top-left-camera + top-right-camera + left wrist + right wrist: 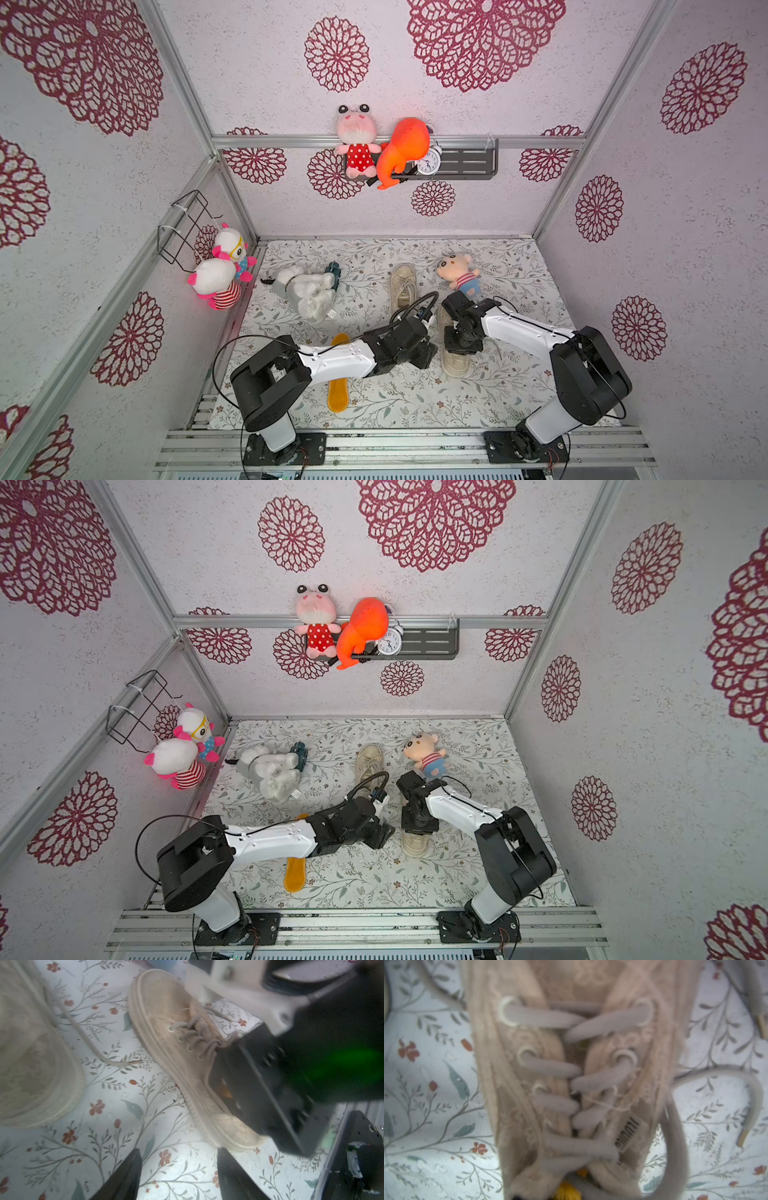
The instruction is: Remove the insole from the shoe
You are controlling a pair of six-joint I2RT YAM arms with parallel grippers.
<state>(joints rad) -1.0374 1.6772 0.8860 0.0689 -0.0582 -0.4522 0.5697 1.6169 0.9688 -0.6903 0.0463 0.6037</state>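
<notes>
Now the right arm (519, 328) is folding steeply down, planting the right gripper (459, 338) into the beige shoe (455, 365) on the bench (415, 399). I cannot tell how its jaws are set. The yellow insole (569, 1190) is sitting inside the shoe. The left gripper (178, 1160) is hovering just beside the shoe, jaws spread and empty.

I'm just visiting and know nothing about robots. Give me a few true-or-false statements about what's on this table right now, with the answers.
1. Two shoes lie on the table. True: a far shoe and a near shoe.
2. A loose insole lies on the table. True.
3. The left gripper grips a shoelace. False: its jaws stand open and empty.
4. The near shoe is empty. False: a second insole, yellow, shows in its opening.
5. The alarm clock stands on the table. False: it sits on the wall shelf.
</notes>
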